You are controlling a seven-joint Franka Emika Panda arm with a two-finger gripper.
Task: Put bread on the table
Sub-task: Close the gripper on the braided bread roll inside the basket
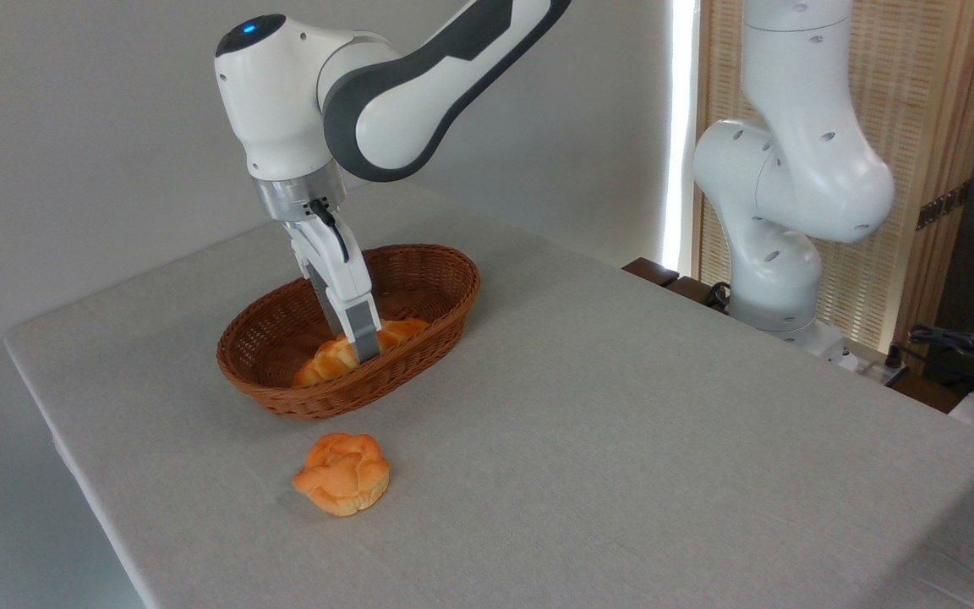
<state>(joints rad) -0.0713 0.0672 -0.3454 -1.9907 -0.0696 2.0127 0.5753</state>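
The bread (322,364), a long braided golden-orange loaf, lies inside the brown wicker basket (436,321) on the table (622,440). My gripper (352,348) reaches straight down into the basket over the middle of the loaf. Its two fingers (363,331) stand wide apart on either side of the loaf and do not press on it, so the gripper is open around the bread. The loaf's ends stick out to the left and right of the fingers. The loaf's underside is hidden by the basket's near wall.
A small round knotted orange bun (341,474) lies on the cloth in front of the basket. The arm's white base (779,279) stands at the table's far right edge, with cables (952,347) beyond it. The table's left edge runs close to the basket.
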